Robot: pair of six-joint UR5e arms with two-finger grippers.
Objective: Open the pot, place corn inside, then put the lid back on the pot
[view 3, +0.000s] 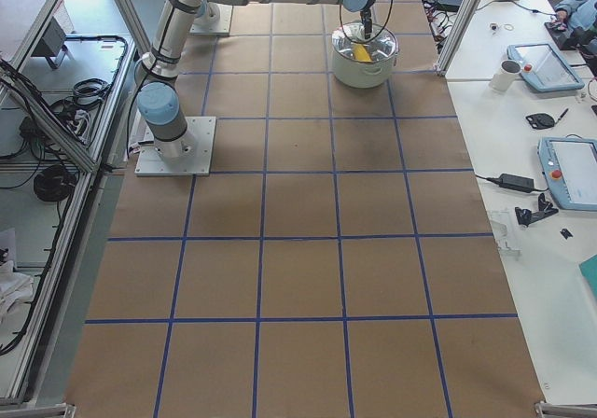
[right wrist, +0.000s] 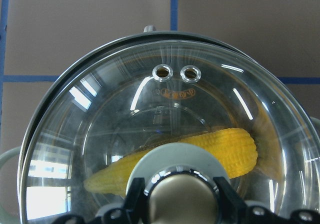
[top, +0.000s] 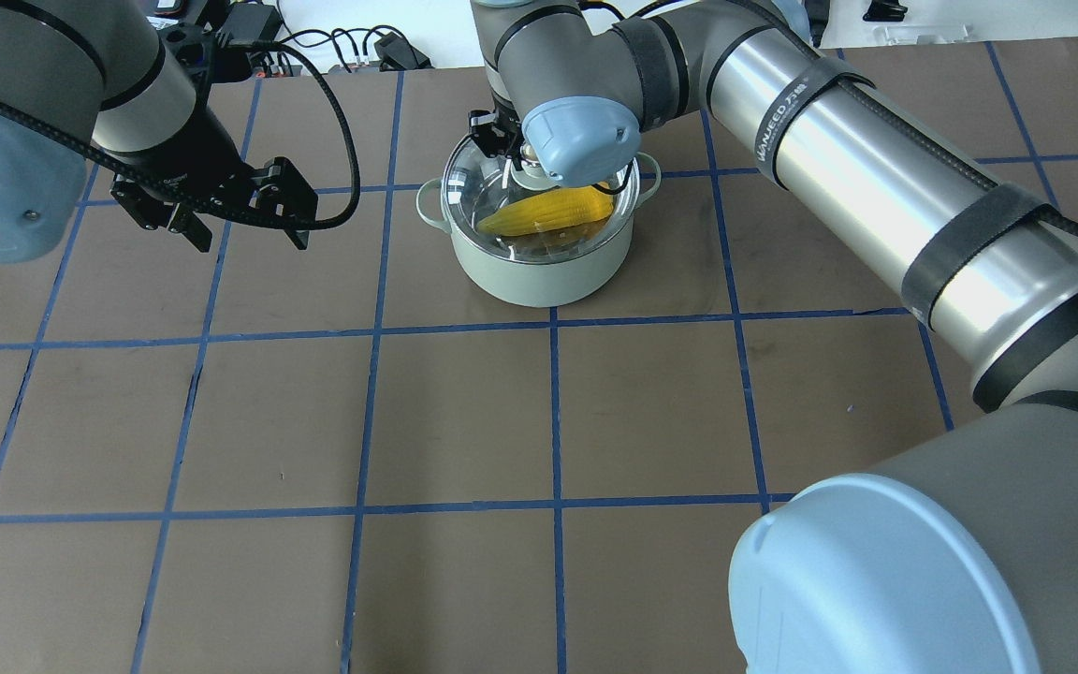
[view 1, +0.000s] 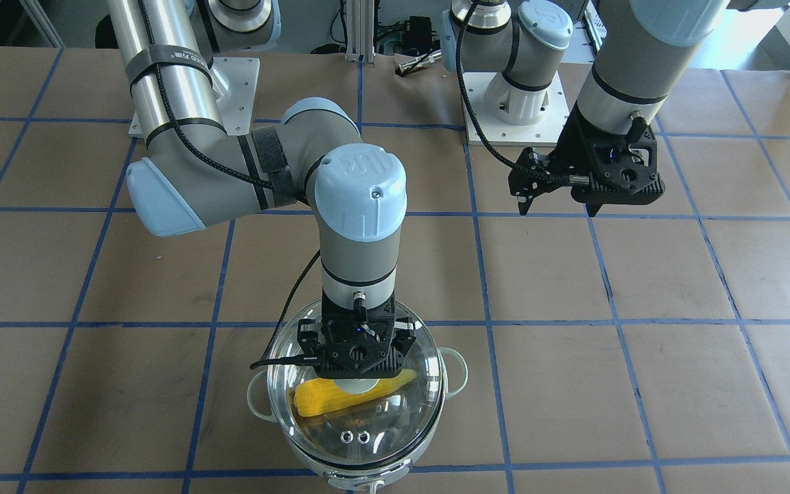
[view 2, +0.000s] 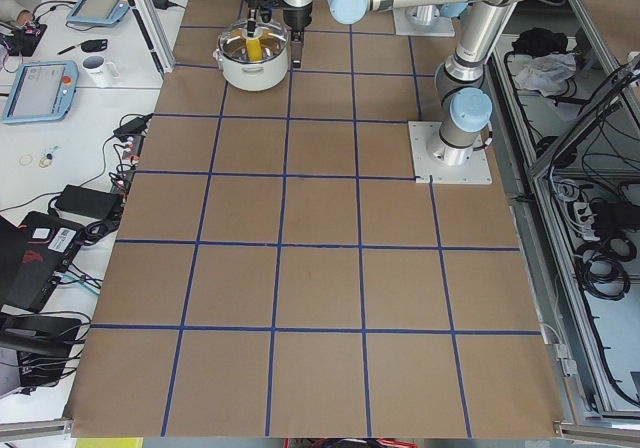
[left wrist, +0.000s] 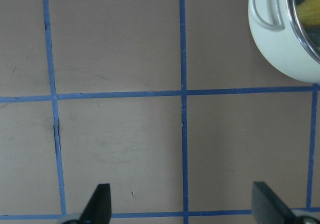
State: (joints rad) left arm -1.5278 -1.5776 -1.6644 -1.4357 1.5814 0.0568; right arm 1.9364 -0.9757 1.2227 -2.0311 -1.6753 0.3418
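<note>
Jaws of the right gripper [right wrist: 179,194] are clamped on the beige ball knob [right wrist: 181,211] of the lid [view 1: 395,418]. Those of the left gripper [top: 249,239] stand wide apart and empty above a bare stretch of the worktop [top: 464,421], at 9 o'clock from the pot [top: 539,276] in the overhead view and well apart from it. Brown covering with a grid of blue lines spans the worktop. Toward 12 o'clock on it in the overhead view, the mint-green pot stands upright, its loop handles [top: 429,201] at 9 and 3 o'clock. Over the pot's mouth lies the clear domed glass lid, though whether it is fully seated cannot be told. Inside the pot, seen through the glass, the yellow corn [top: 548,213] lies on its side, running roughly from 9 to 3 o'clock in the overhead view. Two metal-ringed vent holes [right wrist: 162,72] sit side by side at 12 o'clock from the knob in the right wrist view
</note>
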